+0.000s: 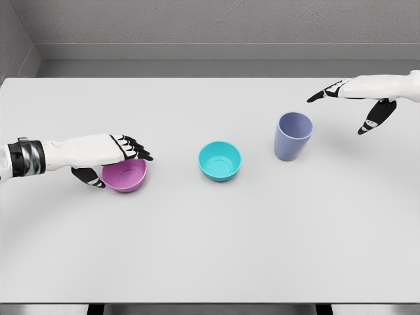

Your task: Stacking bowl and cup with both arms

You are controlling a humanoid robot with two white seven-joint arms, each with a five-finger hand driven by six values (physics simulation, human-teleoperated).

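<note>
At the far left, the left robot hand (113,157) sits at the pink bowl (125,175), fingers draped over its far rim and thumb tucked beneath the outer wall, so it looks closed on the bowl, though the bowl appears to rest on the white table (210,249) and how firm the pinch is cannot be judged. Near the middle, well apart from it, a teal bowl (220,161) stands upright and untouched. Just right of that, the lavender cup (293,136) stands upright too, mouth open to the camera. At the far right, the right robot hand (354,105) hovers above and beyond the cup with fingers spread wide, thumb hanging down, holding nothing. The likely trouble: a one-sided rim pinch could let the pink bowl tilt or slip on lifting, and carrying it rightward could clip the teal bowl. The right robot hand, coming in from the side, could knock the tall cup over before closing around it.
</note>
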